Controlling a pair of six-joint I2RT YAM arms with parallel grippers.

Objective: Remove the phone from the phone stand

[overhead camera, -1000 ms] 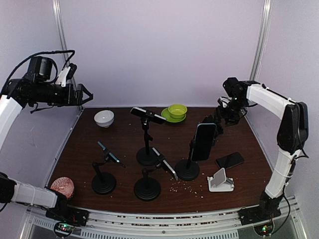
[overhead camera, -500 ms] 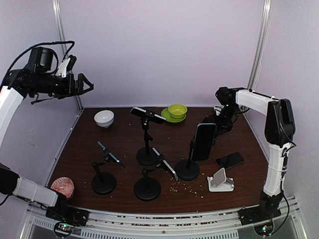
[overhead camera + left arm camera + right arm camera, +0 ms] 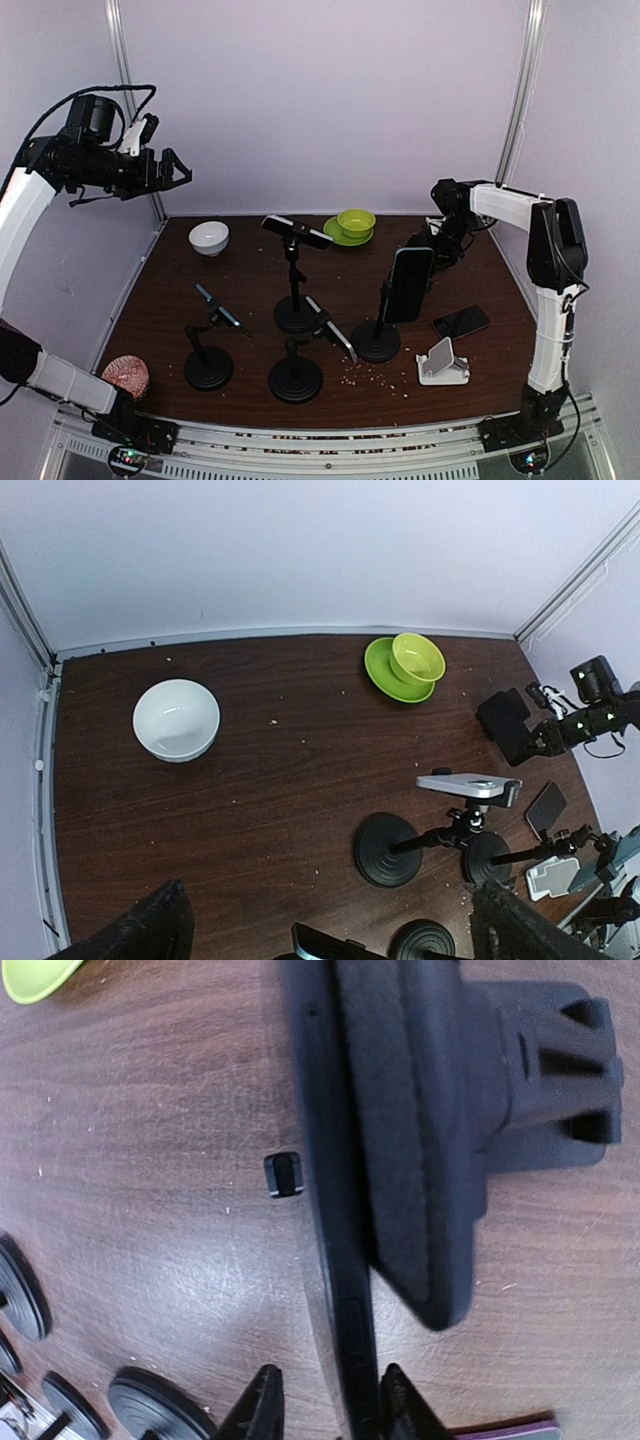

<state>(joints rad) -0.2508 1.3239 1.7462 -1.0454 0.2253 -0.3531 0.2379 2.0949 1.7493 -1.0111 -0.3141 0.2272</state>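
The phone [image 3: 461, 321], slim and black, lies flat on the table just behind the empty white phone stand [image 3: 443, 362]; both also show in the left wrist view, phone [image 3: 546, 806] and phone stand [image 3: 548, 878]. My right gripper [image 3: 434, 244] is at another black phone, on a low black stand behind the phone clamped on a tall pole holder. In the right wrist view the edge of the phone on the black stand runs between my right gripper's [image 3: 330, 1412] jaws, against the right finger, with a gap to the left finger. My left gripper [image 3: 176, 170] hangs open, high at the left.
Three more black pole holders [image 3: 296, 378] with round bases stand mid-table, carrying devices. A white bowl [image 3: 209, 237] and a green bowl on a green plate [image 3: 354, 222] sit at the back. A patterned bowl [image 3: 127, 375] is front left. Crumbs lie near the stand.
My right gripper moved down and left to the phone on the low black stand, and its jaws narrowed. My left gripper shifted slightly up and right, still open.
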